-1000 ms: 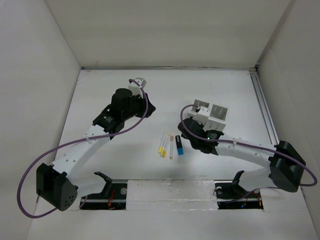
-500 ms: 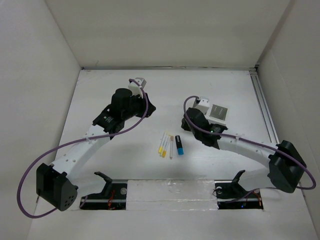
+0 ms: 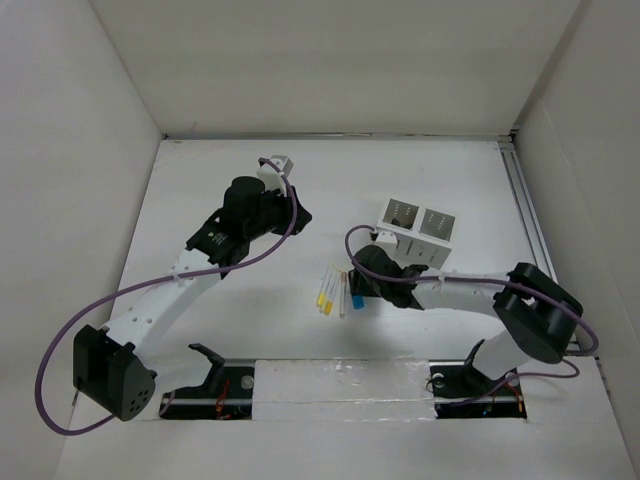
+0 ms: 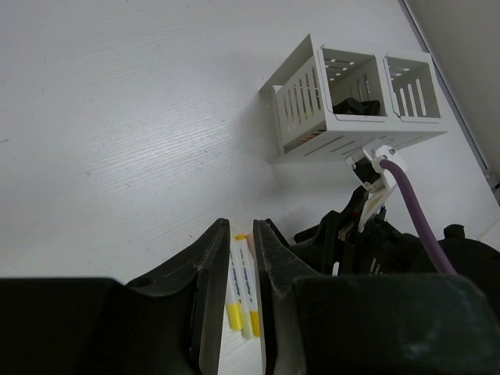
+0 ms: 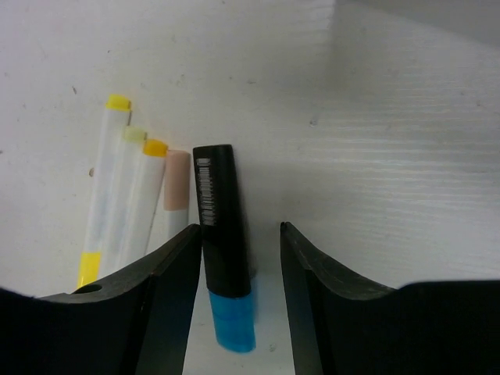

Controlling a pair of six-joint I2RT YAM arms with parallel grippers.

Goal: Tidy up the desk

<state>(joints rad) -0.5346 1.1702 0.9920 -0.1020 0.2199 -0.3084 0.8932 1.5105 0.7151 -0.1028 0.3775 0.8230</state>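
Note:
On the white desk (image 3: pixel 200 180) several markers lie together: yellow-capped white ones (image 3: pixel 325 290) and a black marker with a blue cap (image 3: pixel 357 300). My right gripper (image 3: pixel 358 284) is low over them. In the right wrist view it (image 5: pixel 240 228) is open, with the black marker (image 5: pixel 223 226) between the fingers and against the left one; the yellow markers (image 5: pixel 117 187) lie outside to the left. My left gripper (image 3: pixel 298 215) hovers at mid-left; its jaws (image 4: pixel 241 225) are closed to a narrow slit and hold nothing.
A white slotted two-compartment holder box (image 3: pixel 420 222) stands right of centre; in the left wrist view (image 4: pixel 351 101) a dark item lies in one compartment. A metal rail (image 3: pixel 530 230) runs along the right edge.
My right gripper has moved from the holder box toward the near left and down onto the black and blue marker. The left arm has not moved.

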